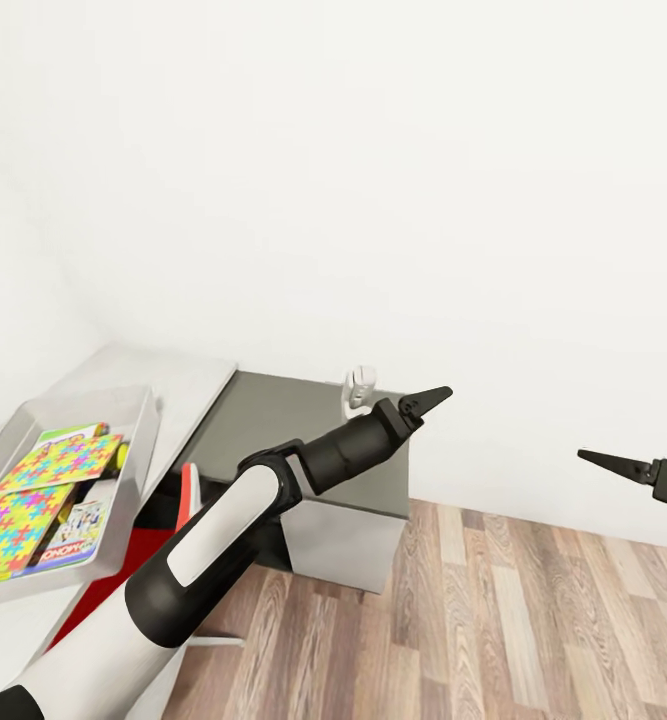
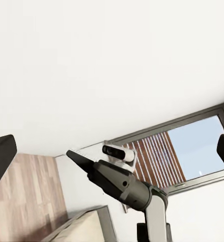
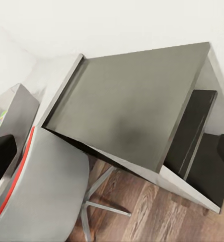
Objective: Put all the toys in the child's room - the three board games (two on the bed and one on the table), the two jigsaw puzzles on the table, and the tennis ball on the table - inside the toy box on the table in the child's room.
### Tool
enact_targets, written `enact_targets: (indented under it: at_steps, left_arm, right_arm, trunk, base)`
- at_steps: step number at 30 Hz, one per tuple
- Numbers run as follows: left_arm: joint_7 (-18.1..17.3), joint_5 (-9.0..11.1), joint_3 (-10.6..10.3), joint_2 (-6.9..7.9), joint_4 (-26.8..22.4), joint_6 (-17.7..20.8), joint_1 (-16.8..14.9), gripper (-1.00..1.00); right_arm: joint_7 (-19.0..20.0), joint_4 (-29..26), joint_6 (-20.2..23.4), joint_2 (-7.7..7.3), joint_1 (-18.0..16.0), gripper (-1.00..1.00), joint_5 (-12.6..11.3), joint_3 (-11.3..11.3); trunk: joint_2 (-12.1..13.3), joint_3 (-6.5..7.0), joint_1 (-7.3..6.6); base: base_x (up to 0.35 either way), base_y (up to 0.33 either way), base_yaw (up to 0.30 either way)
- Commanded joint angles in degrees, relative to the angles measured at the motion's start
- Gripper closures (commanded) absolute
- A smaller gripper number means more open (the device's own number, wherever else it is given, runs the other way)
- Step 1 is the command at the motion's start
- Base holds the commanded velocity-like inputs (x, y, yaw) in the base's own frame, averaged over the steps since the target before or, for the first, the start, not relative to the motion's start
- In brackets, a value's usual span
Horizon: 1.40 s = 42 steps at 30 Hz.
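The toy box (image 1: 143,440) rests on the pale top of the table (image 1: 183,375) at the far left. In it lie two jigsaw puzzles (image 1: 61,460) (image 1: 11,525), laid over a white Monopoly board game (image 1: 81,530) and a green-edged box (image 1: 71,433). A yellow-green sliver (image 1: 121,455) against the box wall may be the tennis ball. My left gripper (image 1: 435,397) hovers over the dark cabinet section (image 1: 293,420), well right of the box. Its fingers (image 2: 1,156) stand wide apart with nothing between them. My right gripper (image 1: 598,460) hangs over the floor, its fingers (image 3: 1,156) also apart and empty.
A red-seated chair (image 1: 138,555) is tucked under the table, its grey back (image 3: 41,191) close to the left arm. The cabinet's top is bare. Wood floor (image 1: 533,620) spreads to the right. A bed corner (image 2: 84,227) and a window (image 2: 192,146) lie beyond the right arm.
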Motion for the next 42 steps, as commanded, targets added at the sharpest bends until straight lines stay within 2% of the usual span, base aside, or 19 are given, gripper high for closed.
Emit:
enact_targets:
  at_steps: [1, 7, 15, 42]
  left_arm:
    - [0.49, 0.6, 0.03, -0.01, -0.07, 0.08, -0.05, -1.0]
    - [0.51, 0.6, 0.05, -0.01, -0.03, 0.09, -0.05, -1.0]
    - [0.52, 0.6, 0.06, 0.06, 0.16, 0.1, -0.05, -1.0]
    - [0.61, 0.59, 0.06, 0.08, 0.34, 0.07, -0.05, -1.0]
  right_arm:
    - [0.34, 0.01, 0.24, 0.2, -0.13, -1.0, 0.31, 0.3]
    - [0.31, 0.01, 0.24, 1.66, -1.07, -1.0, 0.45, 1.82]
    - [0.29, 0.01, 0.24, 2.52, -1.61, -1.0, 0.55, 2.57]
    - [0.35, 0.01, 0.24, 2.88, -1.81, -1.0, 0.58, 3.02]
  trunk:
    - [-0.11, -0.02, 0.04]
    - [-0.11, 0.51, 0.04]
    - [-0.11, 1.23, 0.04]
    - [-0.11, 3.09, 0.04]
  base:
    - [-0.001, 0.0, -0.123]
    - [-0.001, 0.0, -0.072]
    - [0.0, 0.0, -0.024]
    - [-0.073, 0.0, -0.003]
